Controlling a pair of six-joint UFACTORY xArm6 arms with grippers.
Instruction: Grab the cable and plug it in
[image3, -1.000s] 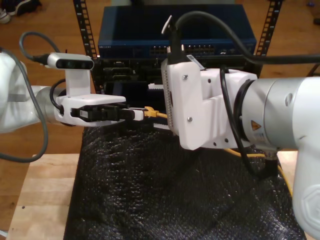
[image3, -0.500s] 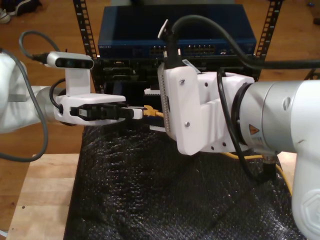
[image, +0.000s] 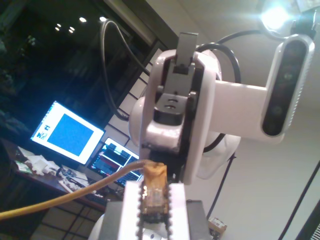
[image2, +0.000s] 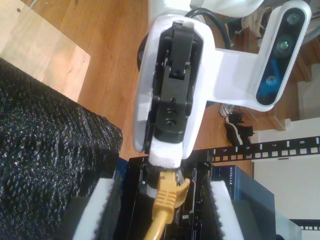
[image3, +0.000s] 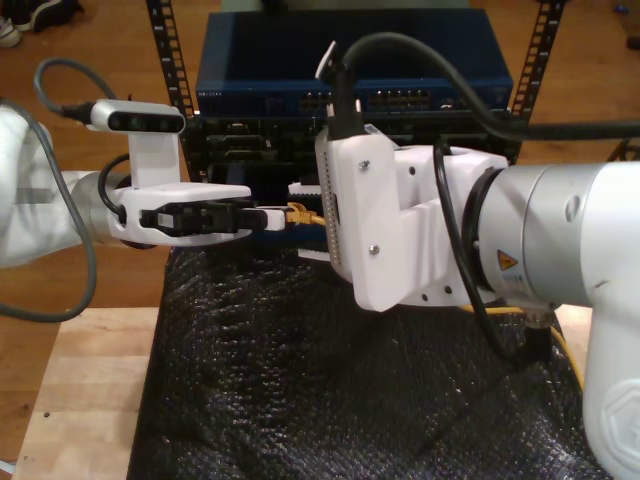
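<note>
Both grippers meet at the cable (image2: 165, 200), aloft before the rack (image3: 350, 70). My first gripper (image: 154, 205) clamps its plug. My second gripper (image3: 310, 222) straddles the boot, jaws wide, probably to regrip for insertion.

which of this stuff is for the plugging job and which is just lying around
For the job: cable, my first gripper gripping it, my second gripper, probably the blue switch.
Lying about: black mat, shoes, monitors.
</note>
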